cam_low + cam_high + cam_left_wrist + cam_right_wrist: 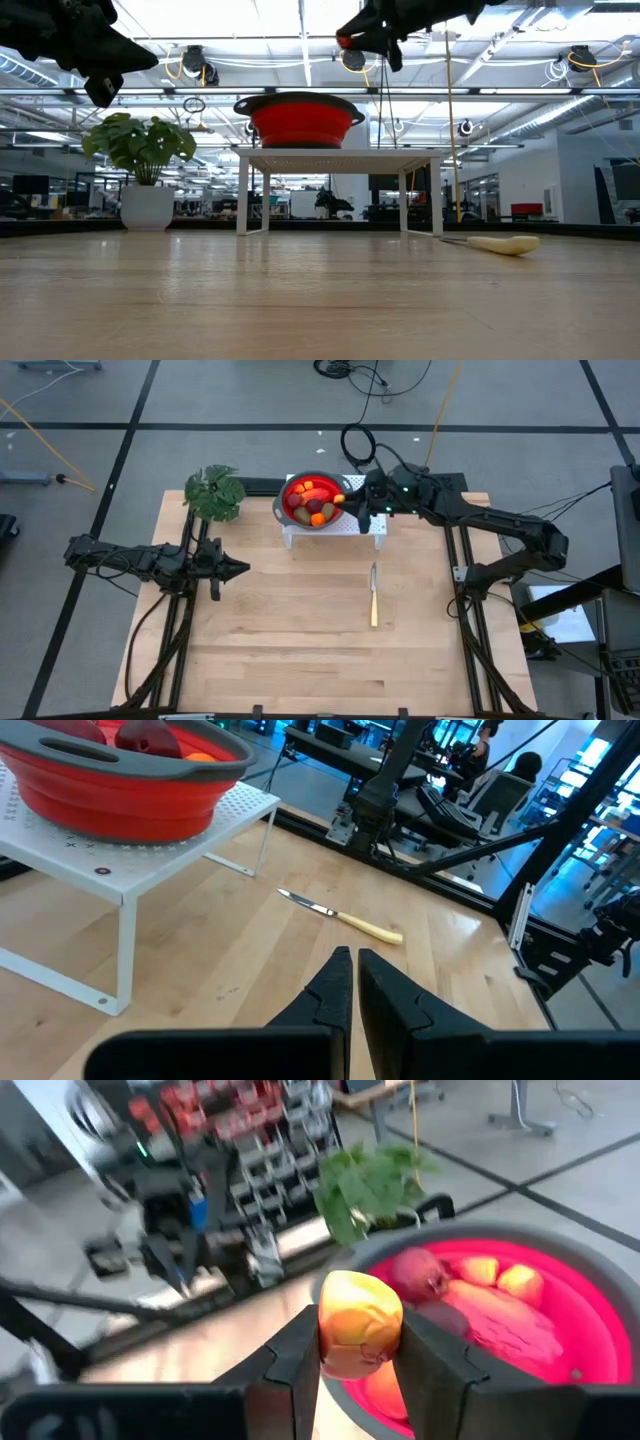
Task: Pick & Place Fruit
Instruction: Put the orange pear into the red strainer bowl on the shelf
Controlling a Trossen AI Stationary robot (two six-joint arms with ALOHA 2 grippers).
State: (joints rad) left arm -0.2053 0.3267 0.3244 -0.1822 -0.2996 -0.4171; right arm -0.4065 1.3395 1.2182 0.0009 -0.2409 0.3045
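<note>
A red bowl with a grey rim (300, 488) stands on a white wire rack (335, 530) at the table's far middle. It holds several small toy fruits (470, 1295). My right gripper (358, 1355) hovers at the bowl's right rim, shut on a yellow-orange fruit (358, 1320); the high view shows that fruit (340, 499) too. In the low view the right gripper (362, 42) hangs above the bowl (300, 118). My left gripper (352, 965) waits shut and empty over the table's left side (238, 569). My right gripper pinches the yellow-orange fruit by its two opposite sides (330, 1330) between the two fingers. The fingers come nearly level from the table's right side. The fruit is lifted clear, above the bowl's right rim (345, 1275).
A leafy green plant in a white pot (214, 493) stands left of the rack. A slim knife with a pale handle (374, 598) lies on the bare wood right of centre. The wide near half of the tabletop (300, 660) is bare wood.
</note>
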